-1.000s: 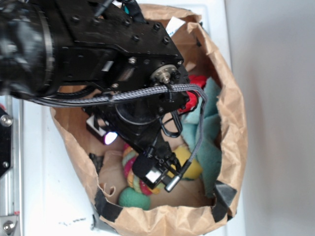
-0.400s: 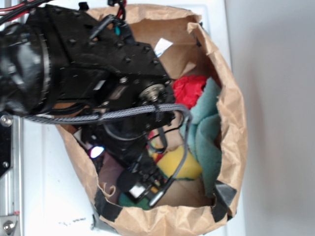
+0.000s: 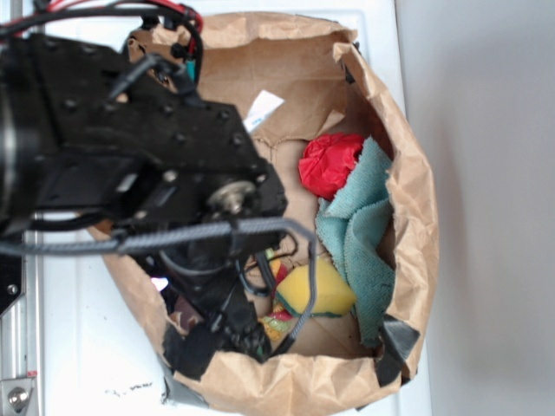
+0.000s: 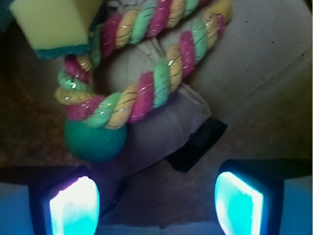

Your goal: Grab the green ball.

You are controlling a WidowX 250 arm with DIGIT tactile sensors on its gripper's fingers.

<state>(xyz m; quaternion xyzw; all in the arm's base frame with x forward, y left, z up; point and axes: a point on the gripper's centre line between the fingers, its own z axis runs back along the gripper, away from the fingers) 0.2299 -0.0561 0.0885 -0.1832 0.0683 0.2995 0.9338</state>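
Observation:
In the wrist view the green ball (image 4: 94, 141) lies on the brown paper floor of the bag, partly under a loop of the striped rope toy (image 4: 146, 95). My gripper (image 4: 156, 203) is open, its two glowing pads (image 4: 74, 205) wide apart with only paper between them. The ball sits just beyond and slightly inside the left pad, not touched. In the exterior view the black arm (image 3: 147, 173) reaches down into the bag's near-left corner and hides the ball and the gripper.
The brown paper bag (image 3: 408, 199) walls everything in. Inside lie a yellow sponge (image 3: 316, 290), a teal terry cloth (image 3: 360, 230) and a red crumpled item (image 3: 331, 163). Black tape (image 4: 195, 144) marks the bag floor. The yellow sponge (image 4: 51, 22) shows at top left.
The arm has swung left and toward the bag's near-left corner, covering the green ball that showed before. The red item and the teal cloth are now uncovered.

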